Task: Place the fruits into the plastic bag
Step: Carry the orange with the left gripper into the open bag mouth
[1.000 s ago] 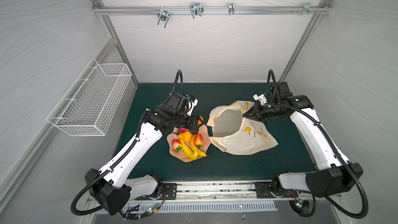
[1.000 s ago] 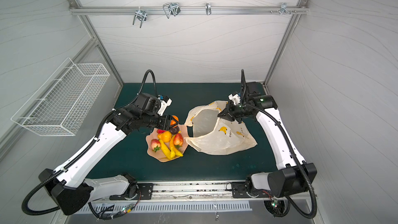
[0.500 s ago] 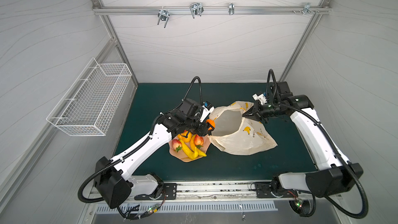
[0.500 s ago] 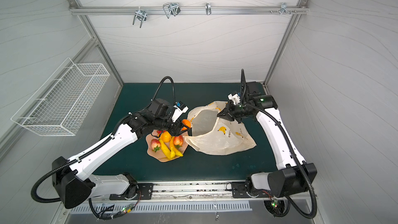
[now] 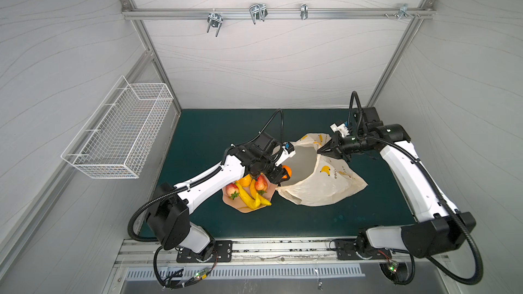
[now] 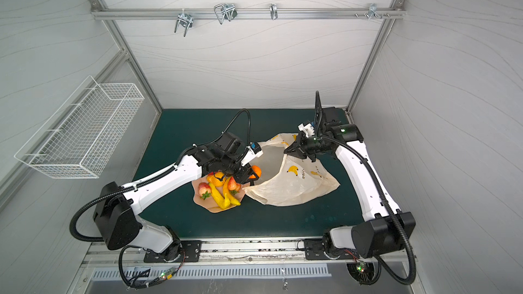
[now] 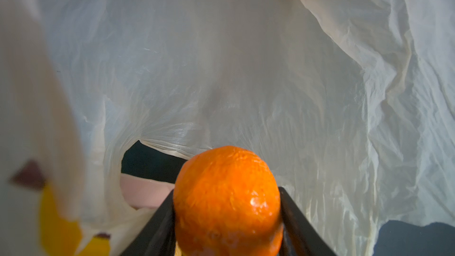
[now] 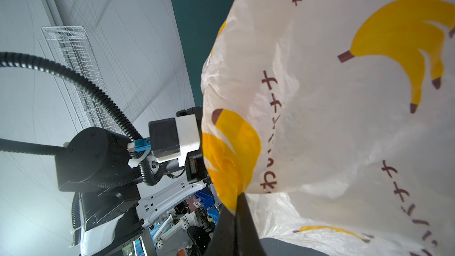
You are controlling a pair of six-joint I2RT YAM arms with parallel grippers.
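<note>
**Both top views.** The left end effector (image 5: 283, 174) is clamped on a toy orange (image 5: 286, 170), held at the near edge of the open mouth of the plastic bag (image 5: 319, 185).

**Left wrist view.** The toy orange (image 7: 226, 200) sits between two black fingers (image 7: 157, 230). The bag's translucent inner wall (image 7: 246, 57) fills the field beyond it.

**Right arm.** The right end effector (image 5: 321, 150), its jaws together, pinches the far edge of the bag and holds the mouth raised. In the right wrist view this end effector (image 8: 239, 203) is closed on the banana-printed film (image 8: 332, 119).

**Setting.** The bag's body lies on the dark green surface (image 5: 215, 137). Just beside it, a pink plate (image 5: 246, 209) carries two strawberries (image 5: 232, 189), two yellow bananas (image 5: 247, 197) and a second toy orange (image 5: 245, 181). A white wire basket (image 5: 119, 137) hangs on the left wall.
</note>
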